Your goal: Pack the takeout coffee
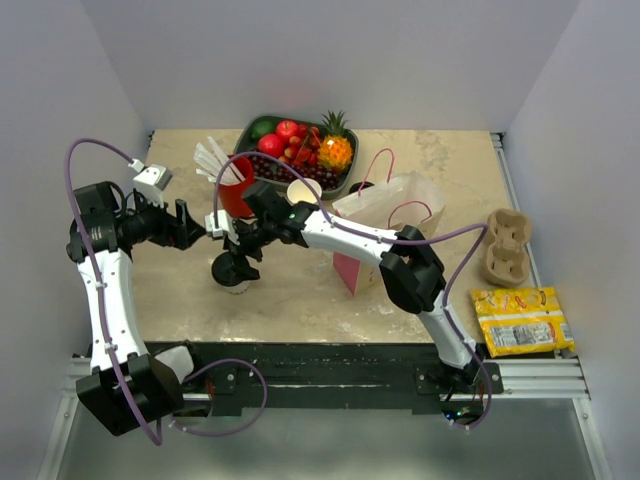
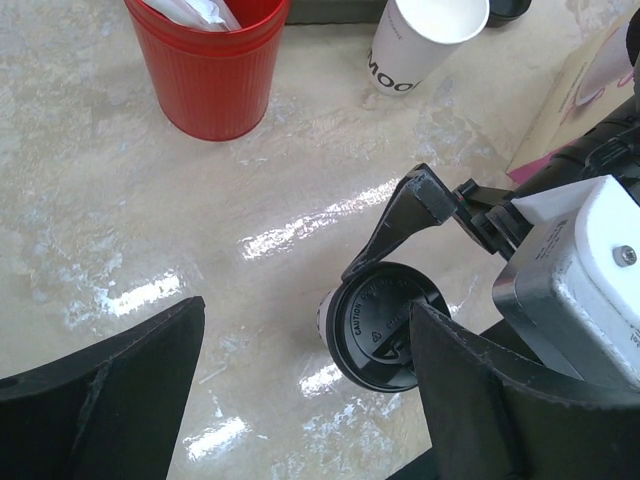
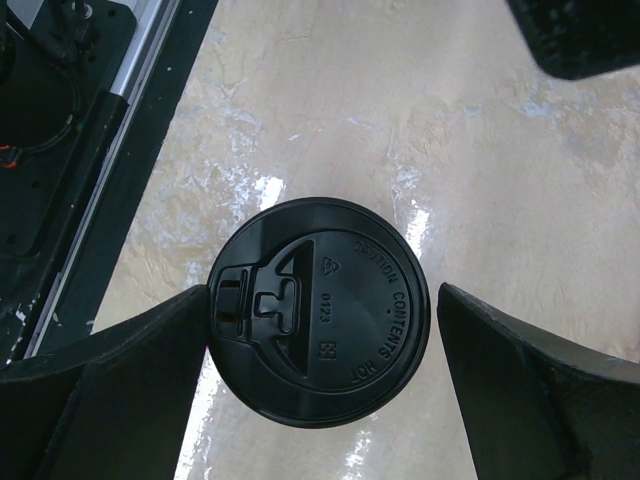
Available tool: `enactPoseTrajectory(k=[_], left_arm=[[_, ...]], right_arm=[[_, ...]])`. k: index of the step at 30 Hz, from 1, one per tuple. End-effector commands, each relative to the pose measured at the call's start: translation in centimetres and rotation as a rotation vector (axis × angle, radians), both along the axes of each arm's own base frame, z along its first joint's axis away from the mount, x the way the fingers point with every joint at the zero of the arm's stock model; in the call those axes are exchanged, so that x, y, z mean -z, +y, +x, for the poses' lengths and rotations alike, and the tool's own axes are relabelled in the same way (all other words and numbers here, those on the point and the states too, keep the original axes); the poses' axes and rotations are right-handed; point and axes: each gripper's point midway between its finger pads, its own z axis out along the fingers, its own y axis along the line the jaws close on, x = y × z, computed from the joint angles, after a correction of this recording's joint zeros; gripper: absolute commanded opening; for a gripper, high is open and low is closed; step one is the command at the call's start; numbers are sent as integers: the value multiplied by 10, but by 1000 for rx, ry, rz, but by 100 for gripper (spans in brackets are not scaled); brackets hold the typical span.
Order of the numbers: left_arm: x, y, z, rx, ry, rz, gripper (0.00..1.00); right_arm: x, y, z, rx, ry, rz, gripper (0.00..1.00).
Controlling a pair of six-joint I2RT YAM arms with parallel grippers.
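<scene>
Right gripper (image 3: 320, 298): jaws spread wide, tilted well away from straight down, nothing gripped.
- The takeout coffee (image 3: 320, 312) stands upright on the table (image 3: 400, 120), directly under this gripper and between its two fingers. The black lid faces the wrist camera.
- The finger on the side of the table's near rail meets the lid's outline. I cannot tell whether it touches.
- The other finger stands clear of the lid, with a strip of bare table showing between them.

Left gripper (image 2: 305, 315): jaws also wide, empty, hovering higher beside the right one.
- From its camera the coffee sits just ahead, between the two fingers and nearer the one on the right gripper's side, which hides part of the lid.
- Farther ahead stand the red cup (image 2: 210, 60) and a lidless white cup (image 2: 425, 40), well apart from the coffee.
</scene>
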Motion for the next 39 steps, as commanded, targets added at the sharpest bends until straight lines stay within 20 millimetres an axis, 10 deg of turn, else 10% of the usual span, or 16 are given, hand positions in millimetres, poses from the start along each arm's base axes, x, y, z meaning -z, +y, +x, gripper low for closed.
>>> enactPoseTrajectory(k=[1,17,39], left_arm=[[-4,0,4,-5,-14,-16,87],[-6,-2,5,-8,-21,-32,87],[-57,5,49,-46,-185,-93,86]], right_arm=[[-2,-1,-5,-7,27,-21,95],[-11,-4,-10,-5,64,-20,79],[-181,-32,11,136,-70,217,76]])
